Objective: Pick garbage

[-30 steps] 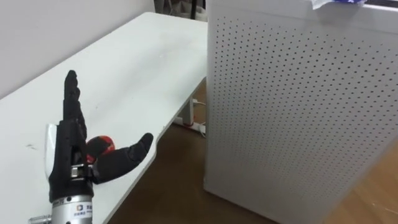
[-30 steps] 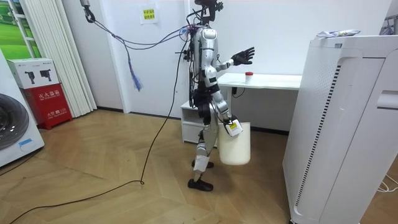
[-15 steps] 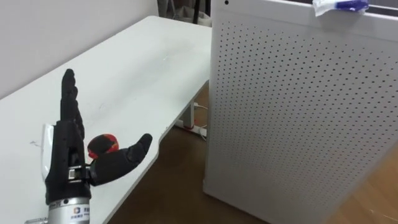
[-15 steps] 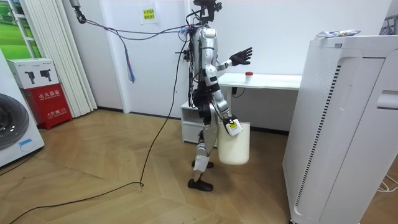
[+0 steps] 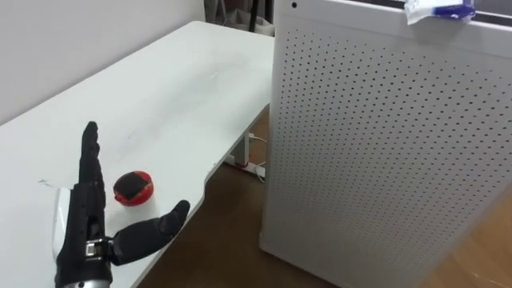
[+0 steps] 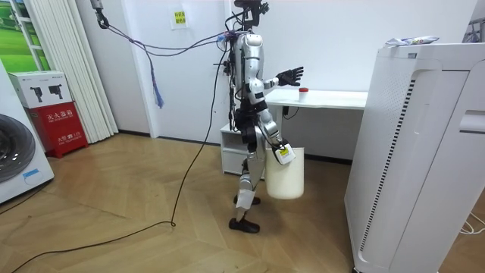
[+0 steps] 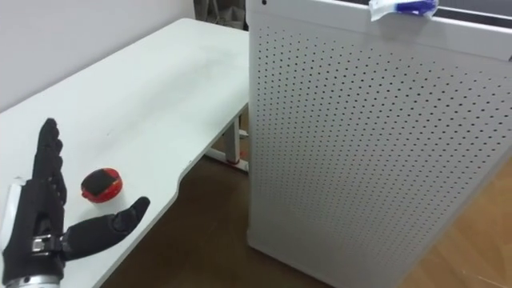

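Note:
A small red and black object [image 5: 133, 188] lies on the white desk [image 5: 176, 88] near its front edge; the room view shows this object [image 6: 303, 91] too. My left hand [image 5: 80, 232] is raised just in front of it, open, fingers straight and thumb spread, not touching it. That hand [image 6: 292, 75] reaches out over the desk's end in the room view. My right hand [image 6: 282, 154] hangs low at my side, shut on the rim of a white bin [image 6: 286, 176] that hangs off the floor. A white and blue wrapper [image 5: 436, 10] lies on top of the tall white unit.
A tall white perforated unit [image 5: 384, 144] stands close on my right, next to the desk's end. A white drawer unit [image 6: 231, 148] sits beside the desk. Wood floor [image 6: 136, 227] lies open behind me; a washing machine [image 6: 15, 152] and a red box [image 6: 57, 125] stand at the room view's left.
My left hand has dropped lower and back, so the red object now shows whole beyond the thumb. In the room view the raised arm has sunk a little.

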You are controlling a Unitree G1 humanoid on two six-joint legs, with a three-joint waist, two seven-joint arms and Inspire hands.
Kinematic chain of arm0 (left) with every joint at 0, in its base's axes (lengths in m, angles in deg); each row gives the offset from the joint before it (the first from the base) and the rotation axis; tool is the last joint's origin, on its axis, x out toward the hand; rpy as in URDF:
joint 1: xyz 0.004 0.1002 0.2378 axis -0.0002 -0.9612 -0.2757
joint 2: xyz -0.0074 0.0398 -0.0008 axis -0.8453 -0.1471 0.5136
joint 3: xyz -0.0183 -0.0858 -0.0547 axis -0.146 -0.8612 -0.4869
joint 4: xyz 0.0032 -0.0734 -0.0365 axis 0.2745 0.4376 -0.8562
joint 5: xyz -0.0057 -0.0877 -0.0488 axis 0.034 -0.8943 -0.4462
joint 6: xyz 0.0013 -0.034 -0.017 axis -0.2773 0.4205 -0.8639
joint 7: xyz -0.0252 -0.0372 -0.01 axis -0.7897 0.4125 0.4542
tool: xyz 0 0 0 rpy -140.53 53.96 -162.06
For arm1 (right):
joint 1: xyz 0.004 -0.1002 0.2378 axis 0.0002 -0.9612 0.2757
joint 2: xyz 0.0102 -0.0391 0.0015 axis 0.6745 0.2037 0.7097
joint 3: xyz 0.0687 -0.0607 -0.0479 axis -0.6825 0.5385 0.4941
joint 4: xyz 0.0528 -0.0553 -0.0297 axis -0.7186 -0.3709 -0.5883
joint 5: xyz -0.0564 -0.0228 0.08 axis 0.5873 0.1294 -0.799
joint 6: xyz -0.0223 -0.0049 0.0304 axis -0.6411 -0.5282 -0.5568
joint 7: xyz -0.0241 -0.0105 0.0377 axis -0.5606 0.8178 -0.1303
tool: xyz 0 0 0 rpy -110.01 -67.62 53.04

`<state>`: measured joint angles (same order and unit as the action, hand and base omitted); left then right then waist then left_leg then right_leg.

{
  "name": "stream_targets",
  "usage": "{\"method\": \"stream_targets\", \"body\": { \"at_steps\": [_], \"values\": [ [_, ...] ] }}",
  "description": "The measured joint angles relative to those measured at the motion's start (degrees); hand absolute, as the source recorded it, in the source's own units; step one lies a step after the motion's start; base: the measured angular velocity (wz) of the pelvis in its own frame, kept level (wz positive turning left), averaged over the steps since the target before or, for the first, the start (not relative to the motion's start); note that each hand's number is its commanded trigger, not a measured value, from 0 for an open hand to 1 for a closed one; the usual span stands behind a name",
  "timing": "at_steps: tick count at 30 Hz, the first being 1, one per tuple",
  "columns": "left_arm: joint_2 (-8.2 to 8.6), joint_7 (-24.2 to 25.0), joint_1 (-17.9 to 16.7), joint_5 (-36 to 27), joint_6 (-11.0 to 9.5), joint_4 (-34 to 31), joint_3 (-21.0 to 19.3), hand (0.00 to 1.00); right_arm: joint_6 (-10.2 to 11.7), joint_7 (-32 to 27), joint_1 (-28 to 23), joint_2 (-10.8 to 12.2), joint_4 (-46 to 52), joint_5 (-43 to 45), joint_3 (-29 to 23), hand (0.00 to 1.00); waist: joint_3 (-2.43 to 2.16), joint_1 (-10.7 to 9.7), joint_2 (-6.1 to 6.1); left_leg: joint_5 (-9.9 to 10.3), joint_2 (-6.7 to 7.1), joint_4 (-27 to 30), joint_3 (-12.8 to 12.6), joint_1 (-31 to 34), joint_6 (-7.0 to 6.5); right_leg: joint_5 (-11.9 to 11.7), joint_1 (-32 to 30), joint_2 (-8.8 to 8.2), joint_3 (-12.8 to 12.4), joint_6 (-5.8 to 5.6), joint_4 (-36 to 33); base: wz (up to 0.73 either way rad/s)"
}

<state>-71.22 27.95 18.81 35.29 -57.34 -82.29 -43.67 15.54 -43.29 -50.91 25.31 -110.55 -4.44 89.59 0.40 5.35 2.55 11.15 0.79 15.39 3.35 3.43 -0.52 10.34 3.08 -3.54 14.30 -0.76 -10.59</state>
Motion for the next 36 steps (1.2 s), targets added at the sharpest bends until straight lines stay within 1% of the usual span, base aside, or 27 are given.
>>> {"method": "stream_targets", "body": {
  "at_steps": [5, 12, 21, 22, 26, 27, 28, 30, 33, 36],
  "values": [
    [0.14, -0.28, -0.08, -0.25, 0.0, 0.17, -1.3, 0.0, 0.01, -0.01, 0.01, -0.01, 0.46, 0.54, 0.01, 1.0, 0.0, 0.14, 0.13, 0.0, 0.01, 0.22, 0.02, -0.1, 0.0, 0.0, -0.01, 0.0, 0.01, 0.0, 0.04, 0.0],
    [0.15, -2.25, -0.08, -0.26, 0.0, 1.96, -1.28, 0.0, 0.01, -0.2, 0.0, -0.01, 0.51, 0.53, 0.06, 1.0, 0.04, -0.06, 0.2, 0.0, -0.02, 0.06, 0.01, -0.29, 0.0, 0.0, -0.01, -0.01, 0.02, 0.0, -0.04, 0.0],
    [0.15, -4.34, -0.14, -0.27, 0.0, 2.5, -1.28, 0.0, -0.01, -0.24, -0.42, -0.01, 1.39, 0.53, 0.14, 1.0, 0.09, -0.09, 0.26, 0.0, -0.02, -0.14, 0.03, -0.7, 0.0, 0.0, 0.35, -0.02, 0.05, 0.0, -0.09, 0.0],
    [0.14, -4.49, -0.14, -0.27, -0.01, 2.82, -1.28, 0.0, -0.01, -0.23, -0.46, -0.01, 1.38, 0.53, 0.14, 1.0, 0.21, -0.08, 0.25, 0.0, -0.02, -0.28, 0.03, -1.1, 0.0, 0.0, 0.7, -0.02, 0.04, 0.0, -0.06, 0.0],
    [0.15, -5.55, -0.07, -0.47, -0.1, 5.83, -1.18, 0.0, -0.01, -0.23, -0.55, -0.04, 1.49, 0.48, 0.49, 1.0, 0.24, -0.2, 0.24, 0.0, -0.03, -0.94, 0.02, -1.38, 0.0, 0.0, 0.79, -0.01, 0.05, 0.0, -0.01, 0.0],
    [0.18, -5.53, -0.08, -0.63, -0.18, 7.94, -1.15, 0.0, -0.02, -0.19, -0.57, -0.03, 1.49, 0.5, 0.6, 1.0, 0.25, -0.06, 0.27, 0.0, -0.03, -1.03, -0.01, -1.54, 0.0, 0.0, 0.87, -0.02, 0.03, 0.0, -0.03, -0.04],
    [0.29, -5.5, -0.09, -1.44, -0.17, 10.09, -1.1, 0.0, -0.02, -0.05, -0.57, -0.03, 1.5, 0.51, 0.63, 1.0, 0.28, -0.08, 0.33, 0.0, -0.04, -1.06, -0.07, -1.63, 0.0, 0.0, 0.9, -0.03, -0.01, 0.0, -0.04, -0.03],
    [0.5, -5.45, -0.1, -3.23, -0.16, 11.74, -0.91, 0.0, -0.02, 0.12, -0.63, -0.03, 1.71, 0.51, 0.7, 1.0, 0.44, -0.18, 0.73, 0.0, -0.04, -1.0, -0.06, -1.4, 0.0, 0.0, 0.69, -0.02, 0.01, 0.0, -0.02, 0.0],
    [0.65, -5.44, -0.05, -6.53, -0.16, 12.29, -0.66, 0.0, -0.03, 0.15, -0.68, -0.03, 2.29, 0.51, 1.32, 1.0, 0.24, -0.17, 1.32, 0.0, -0.03, -0.43, -0.06, -0.61, 0.0, 0.0, -0.02, -0.02, 0.01, 0.0, -0.06, 0.0],
    [0.65, -5.17, 0.98, -9.77, -0.15, 13.15, -0.37, 0.0, -0.03, 0.13, -0.6, -0.04, 2.71, 0.48, 1.84, 1.0, 0.2, -0.25, 1.37, 0.01, -0.05, -0.45, -0.09, -0.61, 0.0, -0.01, -0.08, -0.02, -0.05, 0.0, -0.09, 0.0]
  ]
}}
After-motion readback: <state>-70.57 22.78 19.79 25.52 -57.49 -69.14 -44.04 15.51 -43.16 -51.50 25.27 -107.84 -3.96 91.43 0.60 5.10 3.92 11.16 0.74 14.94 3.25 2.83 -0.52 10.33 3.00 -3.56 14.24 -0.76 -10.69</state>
